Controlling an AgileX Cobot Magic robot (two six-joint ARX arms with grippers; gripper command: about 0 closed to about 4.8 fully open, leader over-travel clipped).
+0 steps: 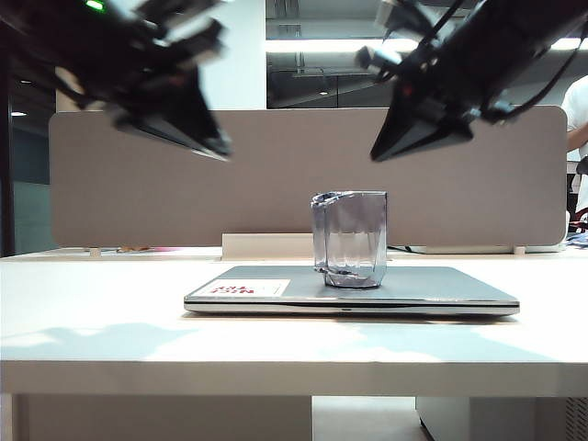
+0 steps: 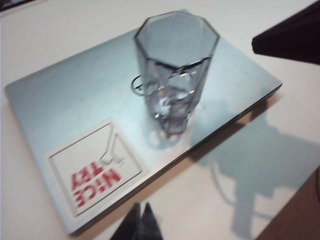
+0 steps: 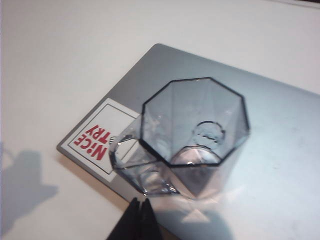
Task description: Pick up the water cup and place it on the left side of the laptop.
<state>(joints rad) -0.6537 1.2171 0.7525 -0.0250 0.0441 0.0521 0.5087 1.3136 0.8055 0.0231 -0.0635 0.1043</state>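
Table edge up front, then the laptop with the cup sitting on its lid. Left claw and right claw hang above, both pinched together, empty. Grab hasn't started; one needs to spread and drop around the cup.

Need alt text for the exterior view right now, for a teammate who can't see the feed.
A transparent grey water cup stands upright on the closed silver laptop on a white table, untouched. The left gripper and right gripper hang above it on either side, both shut and holding nothing. A white sticker with red print marks the lid's left part.
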